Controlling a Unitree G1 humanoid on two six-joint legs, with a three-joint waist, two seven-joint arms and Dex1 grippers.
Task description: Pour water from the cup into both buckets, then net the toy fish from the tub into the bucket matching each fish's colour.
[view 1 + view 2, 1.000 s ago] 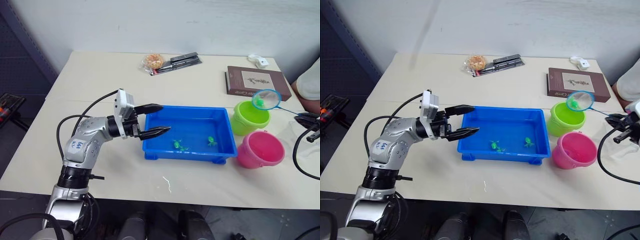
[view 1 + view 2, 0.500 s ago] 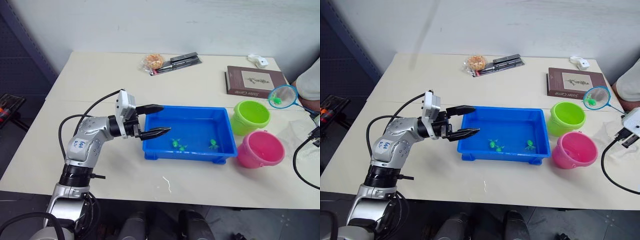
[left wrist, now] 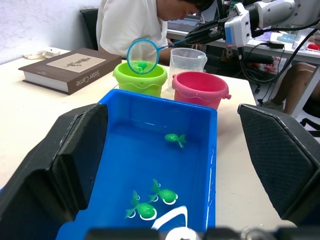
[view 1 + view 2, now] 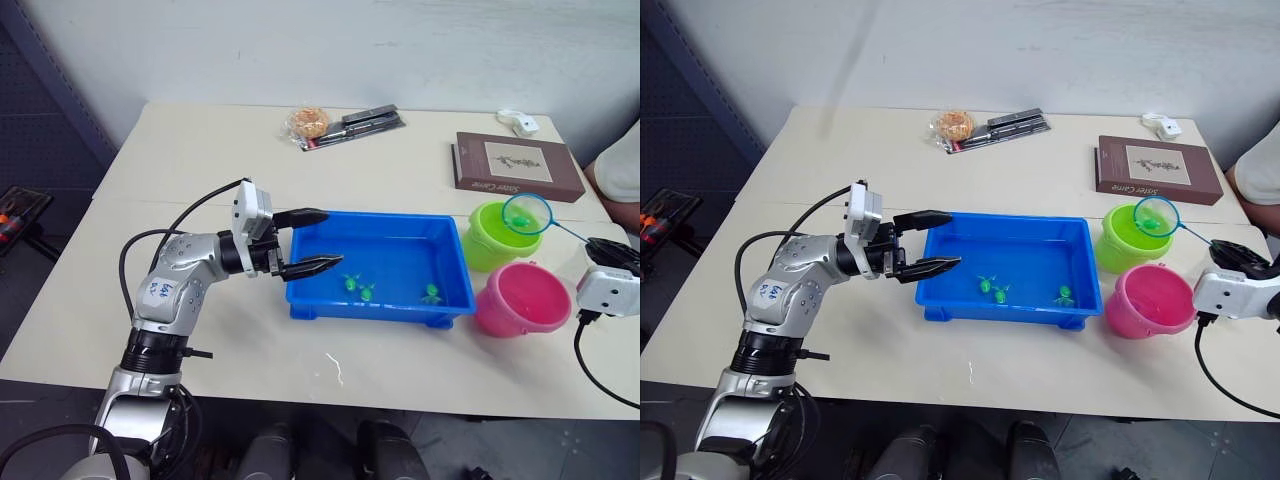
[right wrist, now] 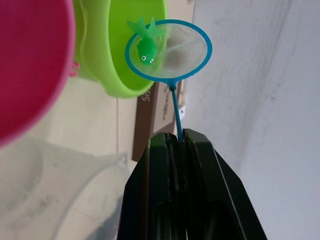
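Fingers of our right gripper (image 5: 176, 142) pinch the net (image 5: 168, 50) handle, holding a green fish (image 5: 146, 49) over the green bucket (image 4: 500, 235); our left gripper (image 4: 310, 243), spread, hangs over the tub (image 4: 455, 295).

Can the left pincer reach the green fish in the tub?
Probably yes. The left pincer hangs open over the tub's near end, and nothing lies between it and the closest green fish. It just needs to dip down and forward.

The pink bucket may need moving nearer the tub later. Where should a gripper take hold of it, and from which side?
Grip the pink bucket by its thick rim, coming from above with one finger inside and one outside. It stands upright and open-topped, and its round body looks too wide to span. Choose the rim's near side, away from the tub.
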